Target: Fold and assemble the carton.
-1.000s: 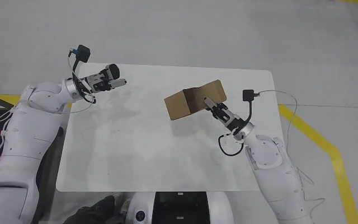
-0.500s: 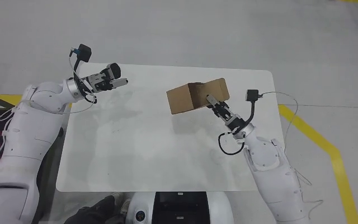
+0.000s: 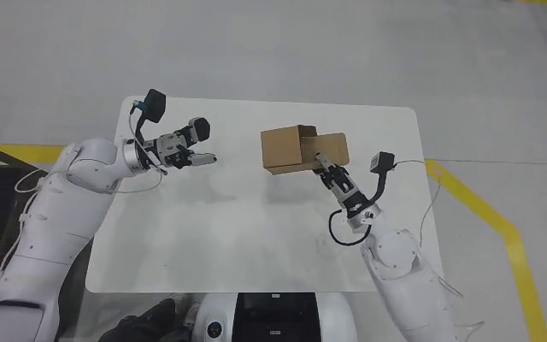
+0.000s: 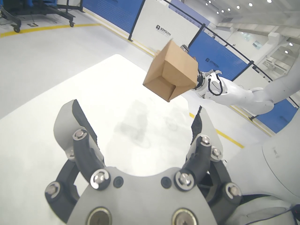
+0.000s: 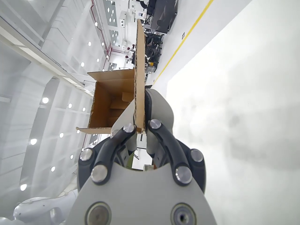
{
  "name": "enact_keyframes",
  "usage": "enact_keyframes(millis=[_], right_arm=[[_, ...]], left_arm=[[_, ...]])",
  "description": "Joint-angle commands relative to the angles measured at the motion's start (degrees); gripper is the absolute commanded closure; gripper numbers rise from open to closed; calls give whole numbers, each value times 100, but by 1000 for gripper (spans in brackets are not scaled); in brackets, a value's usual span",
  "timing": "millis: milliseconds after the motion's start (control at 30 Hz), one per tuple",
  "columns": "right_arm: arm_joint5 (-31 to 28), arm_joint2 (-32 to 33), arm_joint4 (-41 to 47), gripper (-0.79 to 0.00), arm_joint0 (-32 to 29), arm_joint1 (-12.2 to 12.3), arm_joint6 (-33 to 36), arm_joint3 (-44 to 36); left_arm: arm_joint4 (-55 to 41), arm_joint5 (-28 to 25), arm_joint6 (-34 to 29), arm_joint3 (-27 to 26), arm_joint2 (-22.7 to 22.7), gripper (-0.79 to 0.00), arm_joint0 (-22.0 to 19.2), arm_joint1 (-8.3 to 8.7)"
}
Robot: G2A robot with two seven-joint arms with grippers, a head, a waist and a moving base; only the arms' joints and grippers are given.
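Note:
A brown cardboard carton (image 3: 291,150) is held in the air over the far right part of the white table (image 3: 214,248). My right gripper (image 3: 324,163) is shut on one of its flaps (image 5: 140,76), whose edge runs between the fingers (image 5: 161,108). The carton's open inside (image 5: 112,104) faces the right wrist camera. In the left wrist view the carton (image 4: 172,72) hangs ahead with a folded end toward the camera. My left gripper (image 3: 208,158) hovers over the table's far left part, open and empty, its fingertips (image 4: 77,113) spread wide.
A yellow floor line (image 3: 491,218) runs past the table's right side. The table's far edge (image 3: 273,104) lies just behind the carton. Bare table surface stretches between the two arms and toward the near edge.
The right arm has turned the carton, so it now lies more square to the table. The left gripper has moved right, toward the carton.

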Motion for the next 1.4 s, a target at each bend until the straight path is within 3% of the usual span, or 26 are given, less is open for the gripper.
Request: enact_keyframes(millis=[0, 267, 667, 767, 867, 1133, 1367], right_arm=[[-24, -38, 64, 0, -46, -7, -51, 21], [-138, -167, 273, 0, -135, -20, 17, 82], [-138, -167, 273, 0, -135, -20, 17, 82], [79, -241, 432, 0, -135, -35, 15, 29], [356, -285, 666, 0, -86, -52, -28, -1], [505, -314, 1020, 0, -129, -89, -342, 12], [212, -343, 946, 0, -331, -77, -278, 11]], left_arm=[[159, 0, -36, -117, 86, -785, 57, -3], [971, 0, 472, -560, 356, -785, 125, -49], [995, 0, 514, -577, 364, -785, 127, -51], [995, 0, 514, -577, 364, -785, 127, -51], [1612, 0, 715, -856, 246, -785, 173, -59], [4313, 0, 2920, -1618, -18, -785, 593, -95], [5803, 0, 4545, -1316, 239, -785, 596, -62]])
